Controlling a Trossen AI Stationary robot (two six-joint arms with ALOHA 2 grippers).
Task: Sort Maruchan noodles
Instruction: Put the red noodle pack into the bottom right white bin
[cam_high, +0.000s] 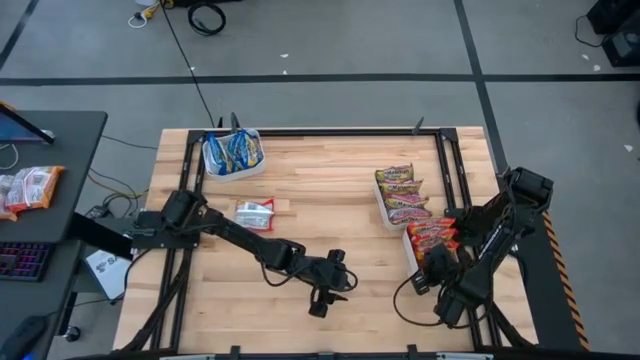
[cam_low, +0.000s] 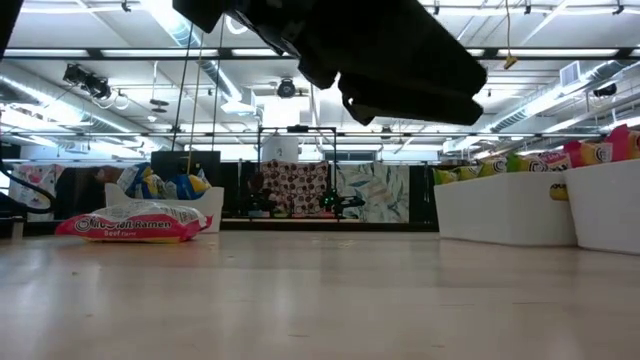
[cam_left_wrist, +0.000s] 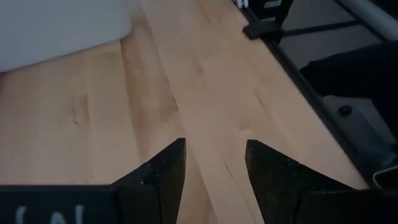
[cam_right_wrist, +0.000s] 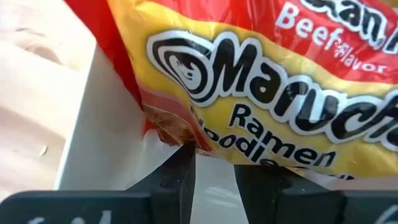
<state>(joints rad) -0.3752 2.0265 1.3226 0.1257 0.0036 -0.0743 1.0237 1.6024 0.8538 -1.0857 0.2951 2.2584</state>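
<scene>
One silver-white and red noodle packet (cam_high: 254, 212) (cam_low: 138, 225) lies flat on the wood, left of centre. Blue-yellow packets (cam_high: 232, 152) (cam_low: 160, 185) fill the far-left white tray. At the right, yellow-green packets (cam_high: 400, 195) sit in one tray and orange-red packets (cam_high: 432, 235) in the tray nearer me. My left gripper (cam_high: 320, 303) (cam_left_wrist: 214, 149) hovers open over bare wood near the near edge, holding nothing. My right gripper (cam_high: 432, 262) (cam_right_wrist: 214, 155) is at the near end of the orange-red tray, its fingers a little apart at the edge of a red-yellow beef packet (cam_right_wrist: 261, 74). My right gripper has its fingertips (cam_right_wrist: 185, 158) right at the crimped lower edge (cam_right_wrist: 171, 130) of the red-yellow packet, which lies on the white tray (cam_right_wrist: 99, 143). White tray shows in the gap between the fingers. Whether they touch the packet, I cannot tell.
A black frame rail (cam_high: 330, 132) runs around the table. The white trays (cam_low: 505, 205) stand tall at the right in the low view. A white tray wall (cam_left_wrist: 62, 25) lies ahead of my left gripper. More packets (cam_high: 30, 188) lie on a side desk off the table's left.
</scene>
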